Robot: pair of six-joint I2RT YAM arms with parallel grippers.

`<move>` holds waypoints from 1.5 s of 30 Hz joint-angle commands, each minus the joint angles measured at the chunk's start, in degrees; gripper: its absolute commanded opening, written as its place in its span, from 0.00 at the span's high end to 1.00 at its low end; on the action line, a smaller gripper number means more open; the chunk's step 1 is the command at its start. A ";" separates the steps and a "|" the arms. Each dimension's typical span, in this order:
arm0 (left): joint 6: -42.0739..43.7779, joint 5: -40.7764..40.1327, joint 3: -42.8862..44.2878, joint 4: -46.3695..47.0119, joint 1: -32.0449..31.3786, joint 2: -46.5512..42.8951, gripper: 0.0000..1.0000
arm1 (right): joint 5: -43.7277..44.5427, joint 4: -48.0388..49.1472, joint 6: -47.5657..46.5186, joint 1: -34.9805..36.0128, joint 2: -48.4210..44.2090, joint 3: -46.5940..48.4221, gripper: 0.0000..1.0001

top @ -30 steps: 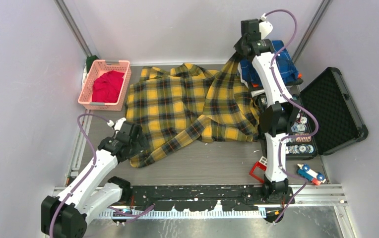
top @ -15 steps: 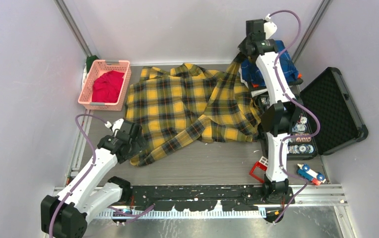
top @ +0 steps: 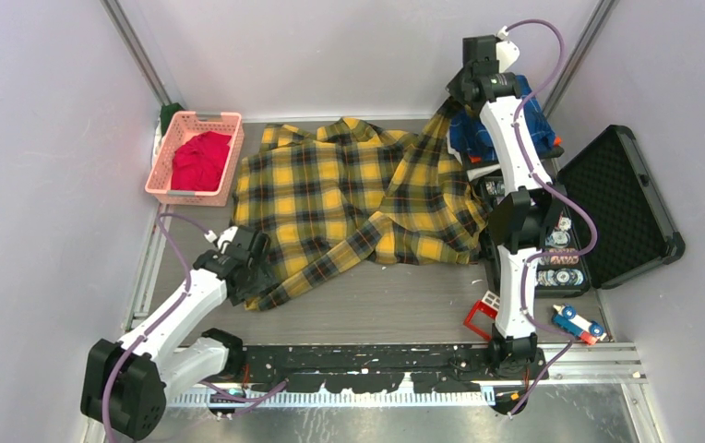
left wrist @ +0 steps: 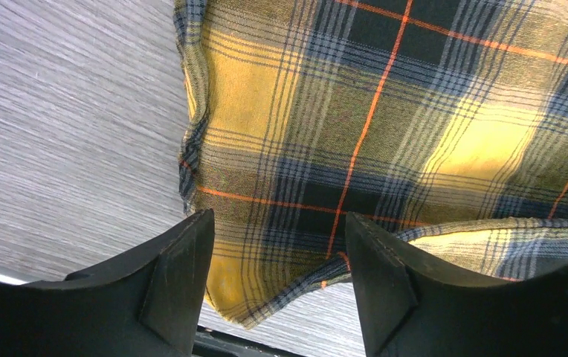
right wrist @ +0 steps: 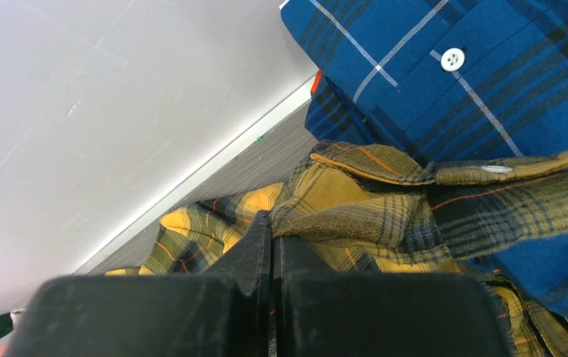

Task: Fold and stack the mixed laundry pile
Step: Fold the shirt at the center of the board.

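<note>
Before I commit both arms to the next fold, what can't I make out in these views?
Top view: left gripper, fingertips under its own wrist.
Left wrist view: open astride the yellow plaid shirt hem; table contact unclear.
Right wrist view: right gripper shut on that shirt; bunched cloth hides layer count.
Top view: red T-shirt, lower part behind pink basket walls.
Right wrist view: blue plaid shirt cut by frame edge.

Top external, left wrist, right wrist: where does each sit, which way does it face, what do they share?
Top external: above and behind the bases, looking down on the table; both arms show.
Left wrist: on the left gripper, looking down past open jaws at the hem of the yellow plaid shirt.
Right wrist: on the right gripper, facing the back wall and blue plaid shirt; jaws shut on the yellow one.
Shared: the yellow one, in all three.
</note>
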 commanded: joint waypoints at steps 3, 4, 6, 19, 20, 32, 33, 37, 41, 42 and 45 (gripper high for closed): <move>0.41 -0.47 2.98 -1.94 -0.08 -2.63 0.22 | 0.20 2.08 -0.07 0.11 -4.19 -0.24 0.99; 1.78 0.16 3.70 -2.97 -0.17 -3.21 0.18 | 0.17 2.08 -0.14 0.18 -4.26 -0.31 0.99; 4.65 2.32 3.71 -2.35 -1.00 -5.01 0.17 | 0.30 2.23 -0.16 0.18 -4.28 -0.43 0.99; 13.07 14.34 -1.05 10.95 -3.90 -4.08 0.24 | -0.05 1.63 -0.16 -0.25 -3.13 1.26 0.99; 12.78 13.48 -1.02 10.93 -4.88 -3.49 0.26 | -0.05 1.63 -0.28 -0.25 -3.08 1.26 0.99; 10.04 9.32 -0.81 8.70 -7.72 -0.93 0.67 | -0.23 1.50 -0.36 -0.91 -3.12 0.86 0.99; 9.90 9.02 -0.85 8.72 -7.73 -0.90 0.67 | -0.25 1.50 -0.42 -0.97 -3.20 0.82 0.99; 8.30 5.51 -0.61 7.27 -7.73 -0.60 0.73 | -0.31 1.65 -0.43 -1.02 -4.14 -0.03 0.99; 6.66 1.10 0.77 4.76 -7.73 0.74 0.87 | -0.53 3.03 -0.21 -0.97 -5.93 -3.21 0.99; 6.44 0.61 0.90 4.54 -7.73 0.91 0.96 | -0.61 3.19 -0.17 -0.96 -6.32 -3.95 0.99; 6.63 -0.08 1.55 4.55 -7.73 0.85 1.00 | -0.94 3.25 -0.07 -0.97 -7.13 -5.07 0.99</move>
